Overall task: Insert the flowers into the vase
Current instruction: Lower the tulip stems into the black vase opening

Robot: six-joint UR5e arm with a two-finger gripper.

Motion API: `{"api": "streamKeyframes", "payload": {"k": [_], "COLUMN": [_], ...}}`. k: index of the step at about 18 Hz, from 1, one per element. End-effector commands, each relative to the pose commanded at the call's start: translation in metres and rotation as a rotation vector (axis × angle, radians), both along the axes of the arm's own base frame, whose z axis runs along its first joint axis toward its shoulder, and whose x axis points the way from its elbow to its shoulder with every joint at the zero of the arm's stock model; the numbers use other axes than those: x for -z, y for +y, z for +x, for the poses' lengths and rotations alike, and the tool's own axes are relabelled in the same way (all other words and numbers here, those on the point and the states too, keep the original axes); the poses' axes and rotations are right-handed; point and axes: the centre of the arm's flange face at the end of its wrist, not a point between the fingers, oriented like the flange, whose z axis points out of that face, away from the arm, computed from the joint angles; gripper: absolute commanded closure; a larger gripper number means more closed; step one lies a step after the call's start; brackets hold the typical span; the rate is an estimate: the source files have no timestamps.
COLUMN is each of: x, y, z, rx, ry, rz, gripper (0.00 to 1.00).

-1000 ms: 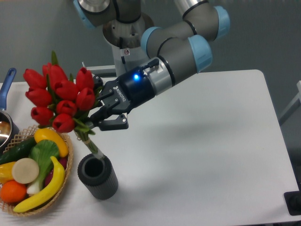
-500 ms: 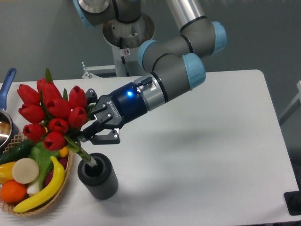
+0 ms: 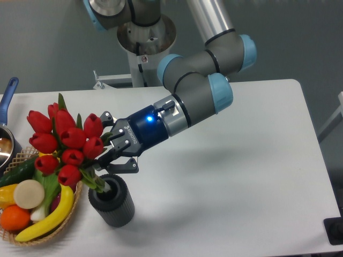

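Observation:
The flowers [image 3: 65, 143], a bunch of red closed tulips with green leaves, lean up and to the left above the vase. Their green stems reach down into the mouth of the vase [image 3: 112, 201], a short dark grey ribbed cylinder standing near the table's front left. My gripper [image 3: 109, 153] is shut on the stems just below the tulip heads, directly above the vase's rim and tilted toward the left. The stem ends show just inside the vase's mouth.
A wicker basket [image 3: 51, 235] with a banana, an orange and vegetables sits right beside the vase on its left, under the tulip heads. A metal pot with a blue handle [image 3: 7, 95] is at the far left edge. The arm's base [image 3: 144, 37] stands behind the table.
The gripper has moved down with the flowers. The bunch has sunk lower and the stems have gone deeper into the vase's mouth.

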Motion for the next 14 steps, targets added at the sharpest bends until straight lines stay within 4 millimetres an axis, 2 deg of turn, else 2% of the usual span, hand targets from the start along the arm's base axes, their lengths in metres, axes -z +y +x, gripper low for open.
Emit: {"api": "streamKeyframes", "payload": {"k": [6, 14], "x": [0.023, 0.063], "y": [0.005, 0.004], "z": [-0.006, -0.012], "rx": [-0.001, -0.005], "ry": [-0.022, -0.024], "rz": [-0.024, -0.038], "gripper": [0.65, 0.65]}}
